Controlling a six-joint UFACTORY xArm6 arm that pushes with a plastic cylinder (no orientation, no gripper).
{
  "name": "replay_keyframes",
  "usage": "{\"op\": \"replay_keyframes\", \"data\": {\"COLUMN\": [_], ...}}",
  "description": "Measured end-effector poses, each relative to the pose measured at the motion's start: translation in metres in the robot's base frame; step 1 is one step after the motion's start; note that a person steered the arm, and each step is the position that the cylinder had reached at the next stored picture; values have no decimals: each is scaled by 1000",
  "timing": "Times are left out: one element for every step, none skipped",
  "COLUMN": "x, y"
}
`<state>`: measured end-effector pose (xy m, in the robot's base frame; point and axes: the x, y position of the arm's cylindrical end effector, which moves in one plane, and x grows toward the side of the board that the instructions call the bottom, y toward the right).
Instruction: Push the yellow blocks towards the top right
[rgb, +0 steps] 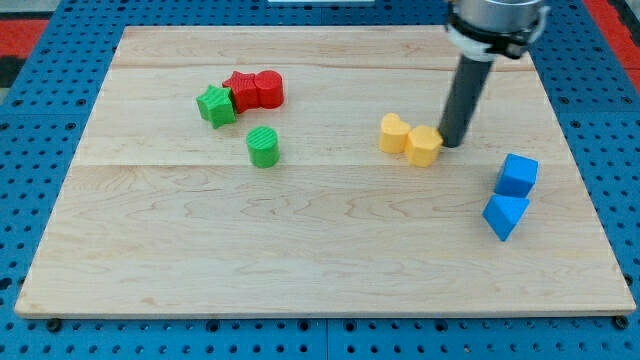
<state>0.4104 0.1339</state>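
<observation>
Two yellow blocks sit side by side right of the board's middle: a heart-like yellow block (393, 132) on the left and a yellow hexagonal block (424, 145) on the right, touching each other. My tip (452, 143) is at the right edge of the hexagonal yellow block, right against it. The dark rod rises from there toward the view's top right.
A green star block (216, 105) and two red blocks (254, 90) cluster at the upper left. A green cylinder (263, 147) stands below them. A blue cube (517, 175) and a blue triangular block (504, 216) sit at the right. The wooden board (300, 260) lies on a blue pegboard.
</observation>
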Motion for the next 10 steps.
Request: {"op": "replay_keyframes", "data": {"x": [12, 19, 26, 26, 23, 18, -14, -37, -60, -82], "y": [-4, 3, 17, -29, -58, -50, -72, -100, -107, -117]}}
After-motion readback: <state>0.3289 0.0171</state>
